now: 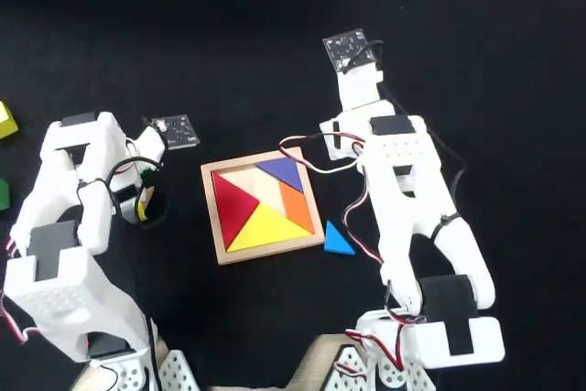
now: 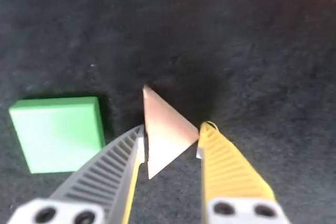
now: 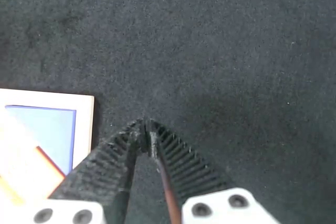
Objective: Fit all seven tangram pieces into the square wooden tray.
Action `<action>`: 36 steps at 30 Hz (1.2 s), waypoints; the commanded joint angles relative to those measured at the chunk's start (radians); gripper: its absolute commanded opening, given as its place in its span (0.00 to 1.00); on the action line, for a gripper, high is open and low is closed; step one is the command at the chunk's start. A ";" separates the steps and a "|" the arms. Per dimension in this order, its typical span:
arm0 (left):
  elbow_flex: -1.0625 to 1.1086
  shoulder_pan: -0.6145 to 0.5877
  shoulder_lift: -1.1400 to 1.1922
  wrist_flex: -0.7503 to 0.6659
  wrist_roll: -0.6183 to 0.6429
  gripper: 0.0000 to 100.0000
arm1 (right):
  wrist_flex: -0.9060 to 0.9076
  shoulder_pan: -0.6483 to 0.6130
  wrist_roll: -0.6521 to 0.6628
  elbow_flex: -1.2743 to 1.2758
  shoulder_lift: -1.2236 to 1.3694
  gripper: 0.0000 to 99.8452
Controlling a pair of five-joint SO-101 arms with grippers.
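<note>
The square wooden tray lies at the table's middle. It holds a red triangle, a yellow triangle, a purple piece and an orange piece. A blue triangle lies on the cloth just off the tray's right side. Left of the tray, my left gripper is closing on a pale pink triangle, with a green square beside it. My right gripper is shut and empty above bare cloth, close to a tray corner where the purple piece lies.
A yellow block and a green block sit at the table's left edge. The left arm and right arm flank the tray. Black cloth covers the table.
</note>
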 commanded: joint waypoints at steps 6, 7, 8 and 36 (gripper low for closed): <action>-0.120 0.039 -0.020 0.098 -0.005 0.10 | -0.023 0.000 -0.002 -0.025 -0.053 0.01; -0.140 0.047 -0.031 0.129 -0.005 0.10 | -0.023 0.002 -0.002 -0.025 -0.053 0.01; -0.159 0.056 -0.040 0.155 -0.005 0.10 | -0.023 0.002 -0.002 -0.025 -0.053 0.01; -0.268 0.823 -0.112 0.298 -0.095 0.10 | -0.227 0.183 -0.012 0.044 -0.053 0.01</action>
